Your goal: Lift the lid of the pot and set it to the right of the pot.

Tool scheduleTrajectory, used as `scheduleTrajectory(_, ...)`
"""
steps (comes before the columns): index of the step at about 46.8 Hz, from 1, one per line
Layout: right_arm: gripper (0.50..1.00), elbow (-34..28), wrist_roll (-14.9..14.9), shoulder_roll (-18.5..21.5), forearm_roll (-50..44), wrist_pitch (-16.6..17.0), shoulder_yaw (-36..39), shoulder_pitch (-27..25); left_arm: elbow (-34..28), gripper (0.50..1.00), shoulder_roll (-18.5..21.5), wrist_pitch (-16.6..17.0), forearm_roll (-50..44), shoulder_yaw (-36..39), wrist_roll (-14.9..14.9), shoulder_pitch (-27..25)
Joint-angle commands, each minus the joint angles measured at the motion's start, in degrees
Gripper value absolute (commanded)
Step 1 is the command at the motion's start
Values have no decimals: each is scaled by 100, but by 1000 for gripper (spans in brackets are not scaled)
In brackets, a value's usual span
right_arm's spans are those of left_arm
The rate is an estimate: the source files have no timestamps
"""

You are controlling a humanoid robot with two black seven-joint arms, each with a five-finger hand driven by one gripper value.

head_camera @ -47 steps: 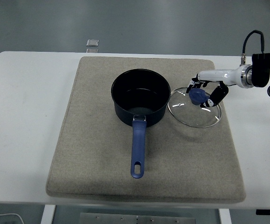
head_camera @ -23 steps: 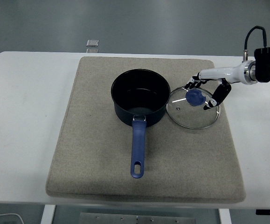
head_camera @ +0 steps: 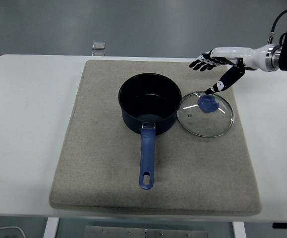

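Note:
A dark blue pot (head_camera: 148, 103) with a long blue handle (head_camera: 146, 160) stands open on the grey mat. The glass lid (head_camera: 205, 114) with its blue knob (head_camera: 208, 103) lies flat on the mat just right of the pot, its rim close to the pot's wall. My right hand (head_camera: 208, 70) hangs above and behind the lid, apart from it, fingers spread and holding nothing. The left arm is out of view.
The grey felt mat (head_camera: 103, 163) covers most of the white table (head_camera: 24, 114). A small clear object (head_camera: 98, 46) lies at the table's far edge, behind the mat.
My right hand has let go of the lid's knob and risen up and back to the right. The lid now lies flat beside the pot.

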Motion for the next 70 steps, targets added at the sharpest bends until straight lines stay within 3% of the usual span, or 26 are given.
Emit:
scheduleTrajectory(1, 897, -191, -1, 149, 337, -246, 145, -61, 0, 1000, 0, 0, 0, 0, 0, 0)
scheduleTrajectory(28, 893, -2335, 8, 1221, 3791, -369, 400, -290, 0, 1000, 0, 0, 0, 0, 0, 0)
scheduleTrajectory(41, 889, -2732, 17, 1336, 5329, -387, 391, -404, 0, 1000, 0, 0, 0, 0, 0, 0)
scheduleTrajectory(48, 889, -3074, 17, 1582, 5444, -387, 382, -562, 0, 1000, 0, 0, 0, 0, 0, 0)
scheduleTrajectory(58, 893, -3207, 17, 1608, 5480, -387, 400, -624, 0, 1000, 0, 0, 0, 0, 0, 0)
scheduleTrajectory(70, 928, -3198, 17, 1608, 5427, -809, 391, -720, 0, 1000, 0, 0, 0, 0, 0, 0)
